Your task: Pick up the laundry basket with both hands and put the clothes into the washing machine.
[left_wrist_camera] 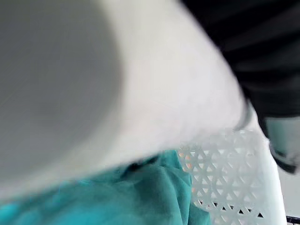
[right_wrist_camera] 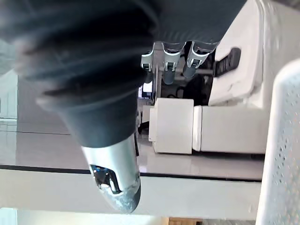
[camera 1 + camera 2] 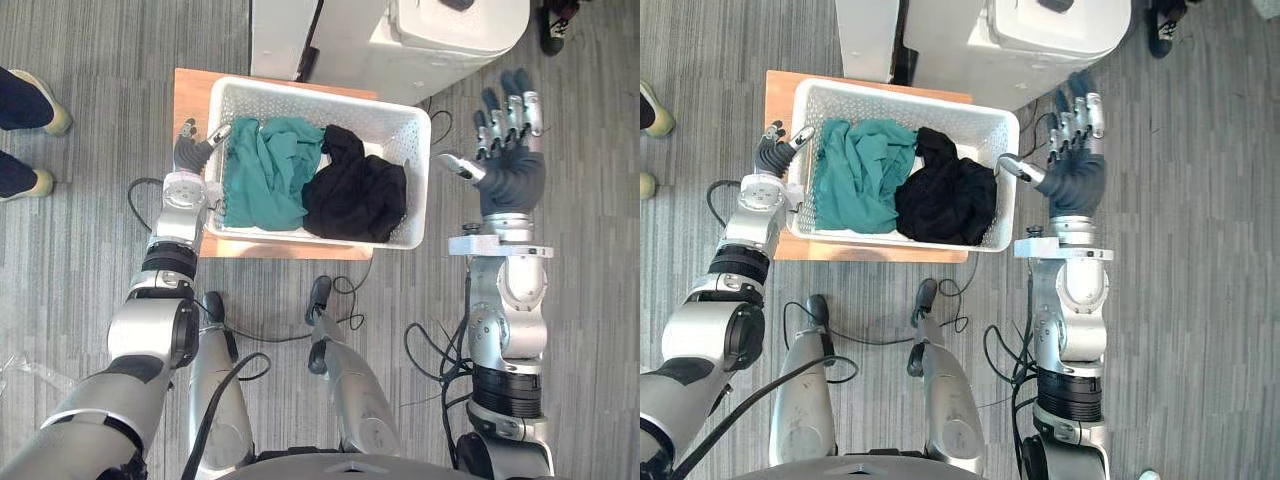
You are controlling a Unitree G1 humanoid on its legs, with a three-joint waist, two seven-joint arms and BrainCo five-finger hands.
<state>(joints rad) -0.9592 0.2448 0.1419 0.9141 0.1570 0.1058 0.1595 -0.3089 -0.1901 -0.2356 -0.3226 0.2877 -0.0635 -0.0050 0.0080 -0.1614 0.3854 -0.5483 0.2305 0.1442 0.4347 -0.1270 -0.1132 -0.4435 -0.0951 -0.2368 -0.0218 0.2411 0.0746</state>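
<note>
One laundry basket sits between my two robot hands, holding two garments: a teal one nearer my left robot hand, a black one nearer my right robot hand. The right is spread wide open, holding nothing, just beside the basket's end. The left is against the opposite rim (whether it grips, I cannot tell). The tabletop is mostly hidden under the basket. One washing machine, cut off, stands beyond my right fingertips.
</note>
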